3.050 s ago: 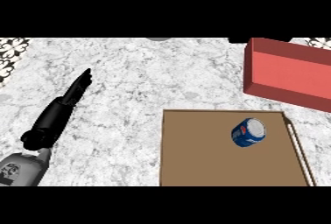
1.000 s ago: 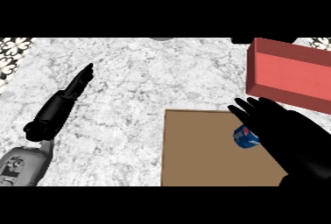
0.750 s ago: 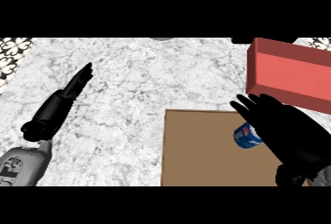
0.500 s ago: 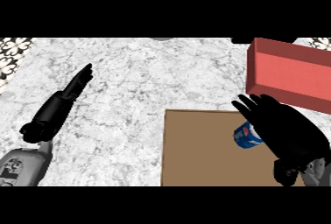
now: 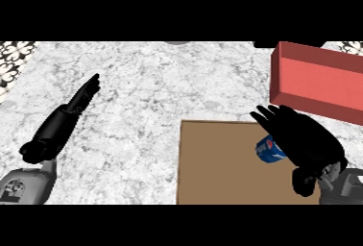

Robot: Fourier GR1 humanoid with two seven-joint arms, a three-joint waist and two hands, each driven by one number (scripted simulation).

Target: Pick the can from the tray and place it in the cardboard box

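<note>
Head view, right hand over can, on tray

You see a polished grey-veined marble desk, a matt brown tray, a glossy blue can, and a matt red box at two o'clock.

- can: mostly hidden beneath right hand, blue side showing at 9 o'clock
- tray: cut off at lower edge
- red box: cut off at right edge
</note>
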